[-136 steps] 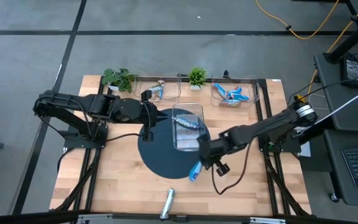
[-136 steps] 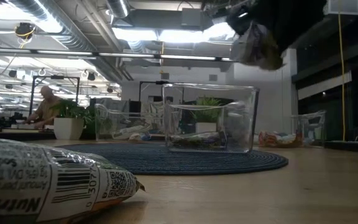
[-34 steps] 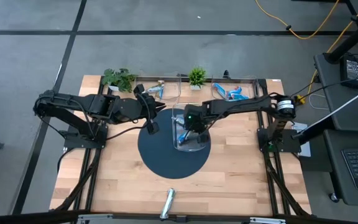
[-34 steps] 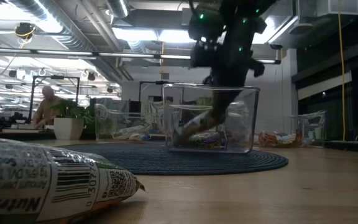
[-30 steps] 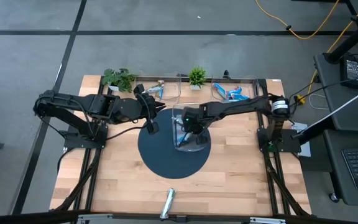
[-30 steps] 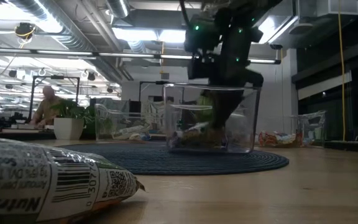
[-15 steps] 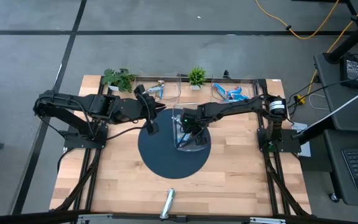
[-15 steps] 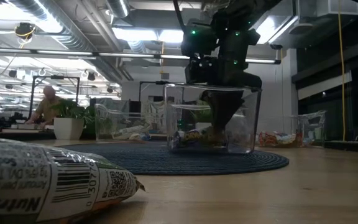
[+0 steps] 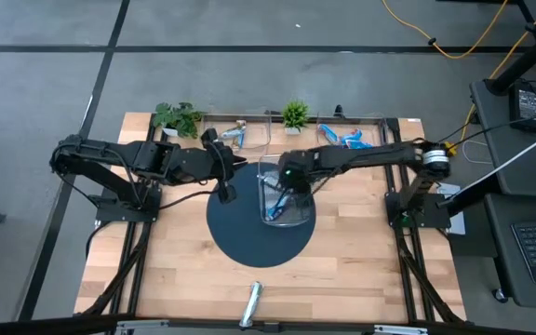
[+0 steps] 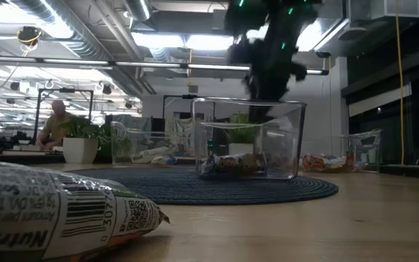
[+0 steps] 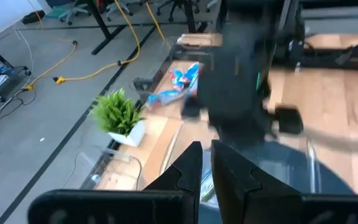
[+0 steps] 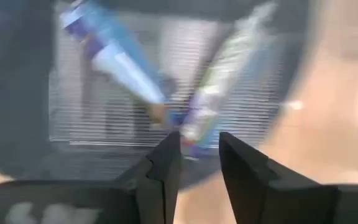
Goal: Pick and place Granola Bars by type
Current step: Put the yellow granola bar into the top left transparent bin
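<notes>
Your right hand (image 9: 285,185) has come a long way since 4.5 seconds ago: then it hung off the mat's near right edge over a blue bar; that bar is gone from there. A second ago the hand reached down inside the middle bin (image 9: 296,213); now it has lifted to about the bin's rim, fingers (image 12: 160,171) slightly parted and holding nothing. Two bars (image 12: 114,59) lie in the bin below it. Your left hand (image 9: 220,166) has barely moved.

Bright ceiling strip lights (image 10: 167,40) are glaring in the low view. Both wrist views are smearing with motion blur. The overhead view is staying evenly lit and sharp.
</notes>
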Available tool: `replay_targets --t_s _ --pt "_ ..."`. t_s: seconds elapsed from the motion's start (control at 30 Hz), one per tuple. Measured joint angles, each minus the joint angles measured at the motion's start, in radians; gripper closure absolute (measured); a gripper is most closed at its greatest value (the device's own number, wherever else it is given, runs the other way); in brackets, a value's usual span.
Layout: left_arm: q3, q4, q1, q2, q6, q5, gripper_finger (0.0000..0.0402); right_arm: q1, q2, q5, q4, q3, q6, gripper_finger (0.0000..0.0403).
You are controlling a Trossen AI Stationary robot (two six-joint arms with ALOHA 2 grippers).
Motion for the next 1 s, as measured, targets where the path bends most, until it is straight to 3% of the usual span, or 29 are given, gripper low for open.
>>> replay_targets --t_s 0.17,0.4,0.5,0.8,1.0 --pt "0.0 -0.065 0.008 0.0 0.0 0.049 0.0375 0.0 -0.185 0.132 -0.041 0.0 0.016 0.0295" --pt "-0.01 -0.071 -0.007 0.01 0.016 0.375 0.0375 0.001 -0.434 0.182 -0.123 0.001 0.087 0.0302" --pt "-0.051 -0.068 -0.047 0.026 -0.019 0.445 0.0375 0.001 -0.509 0.156 -0.15 0.001 0.088 0.0302" --pt "-0.084 -0.022 -0.253 0.171 -0.22 0.528 0.0375 0.001 -0.651 0.153 -0.158 -0.079 0.088 0.0302" --pt "-0.083 0.038 -0.378 0.266 -0.521 0.523 0.0379 0.001 -0.67 0.15 -0.144 -0.147 -0.01 0.0302"
